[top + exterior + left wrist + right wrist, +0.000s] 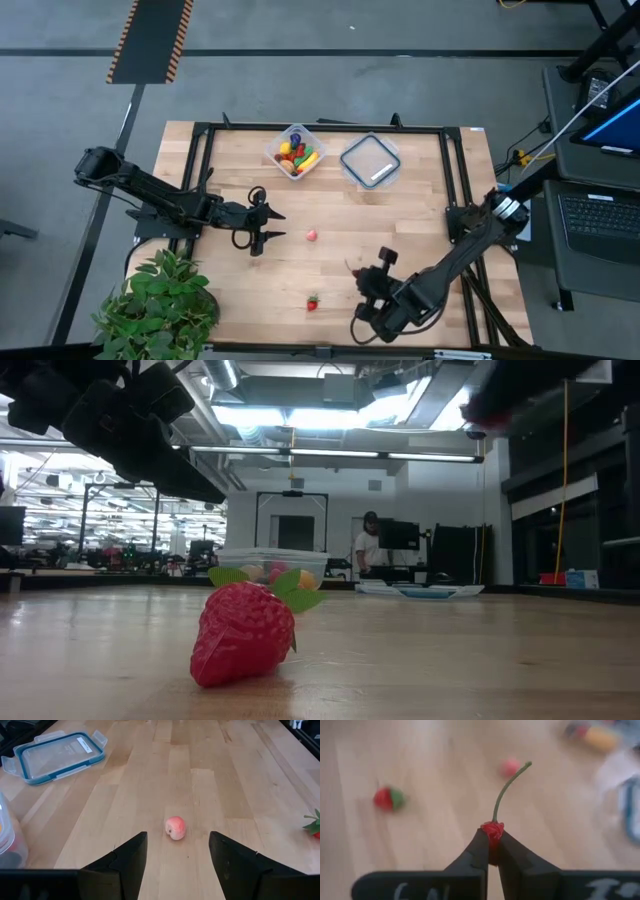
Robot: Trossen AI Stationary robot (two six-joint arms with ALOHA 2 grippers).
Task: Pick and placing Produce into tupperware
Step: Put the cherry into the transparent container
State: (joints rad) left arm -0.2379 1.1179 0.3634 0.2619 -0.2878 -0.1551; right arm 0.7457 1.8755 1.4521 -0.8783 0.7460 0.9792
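The tupperware (pixel 294 152) stands at the far middle of the table with several bright produce pieces inside. A pink peach (pixel 175 828) lies on the wood just ahead of my left gripper (pixel 178 842), which is open and touches nothing (pixel 268 226). A strawberry (pixel 312 302) lies on its side near the front edge and looms large in the low view (pixel 245 632). My right gripper (pixel 492 840) is shut on a small red cherry (pixel 492 829) with a green stem (pixel 356 272), right of the strawberry. My right gripper pinches the cherry's red body (pixel 492 831) between its two fingertips, only at their free ends. The green stem (pixel 509 785) sticks out ahead of the fingers. The fingers slant down toward the table's far left, and the cherry is lifted clear of the wood.
The flat lid (pixel 370 160) with a white label lies right of the tupperware. A potted plant (pixel 158 300) stands at the front left corner. A black frame (pixel 320 128) runs round the tabletop. A person stands far off in the room (pixel 368 545).
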